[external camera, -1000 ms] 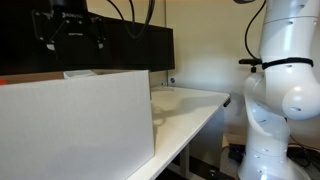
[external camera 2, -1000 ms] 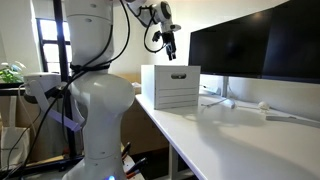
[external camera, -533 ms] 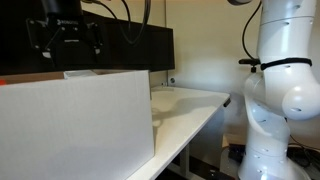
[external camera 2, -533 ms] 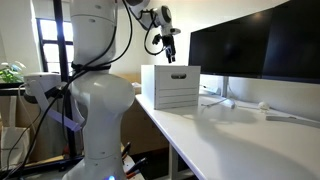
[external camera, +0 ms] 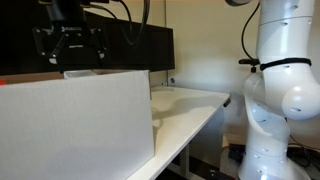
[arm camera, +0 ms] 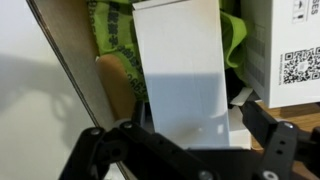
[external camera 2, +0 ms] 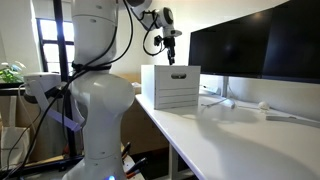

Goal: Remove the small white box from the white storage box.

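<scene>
The robot arm [external camera 2: 95, 100] fills much of an exterior view: a bulky white base and shoulder beside the table edge, with the upper links rising out of the top of the picture and bending back down, so that the wrist points straight down over the white storage box [external camera 2: 172, 88]. The white table [external camera 2: 235, 135] carries this box at its near end, and a wide dark monitor [external camera 2: 260, 50] stands behind it. In an exterior view the storage box's tall plain wall [external camera: 75, 125] takes up the foreground.

Inside it the small white box [arm camera: 180, 70] lies flat. Its top just peeps over the rim in an exterior view [external camera: 80, 73], and in the wrist view its long flat face runs up the middle of the picture. Around it lie a green patterned packet [arm camera: 112, 35], a tan object [arm camera: 115, 88] and a white carton with a QR code [arm camera: 295, 55].

The gripper [external camera: 70, 50] hangs above the rim, clear of the storage box, directly over the small white box and not touching it. Its black fingers [arm camera: 95, 155] are spread wide, one on each side of the small box's width, and hold nothing
</scene>
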Robot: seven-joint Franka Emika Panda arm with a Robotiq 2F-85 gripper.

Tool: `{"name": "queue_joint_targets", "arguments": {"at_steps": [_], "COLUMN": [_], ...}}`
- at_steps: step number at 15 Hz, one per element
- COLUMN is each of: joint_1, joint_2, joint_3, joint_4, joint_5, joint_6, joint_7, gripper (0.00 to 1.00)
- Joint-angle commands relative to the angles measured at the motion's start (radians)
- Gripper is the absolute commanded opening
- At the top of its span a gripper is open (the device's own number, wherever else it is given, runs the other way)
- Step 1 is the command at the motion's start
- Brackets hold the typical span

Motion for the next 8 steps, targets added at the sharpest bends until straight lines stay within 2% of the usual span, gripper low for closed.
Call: {"name": "queue_joint_targets", "arguments": {"at_steps": [1,8], "joint_1": [-0.023,-0.042], "joint_2": [0.0,0.021], "joint_3": [-0.001,-0.021], "joint_4": [0.003,-0.004], "joint_5": [0.054,0.093], "joint_6": [-0.012,-0.002], "joint_7": [0.045,0.031], "gripper": [1.0,1.0]}}
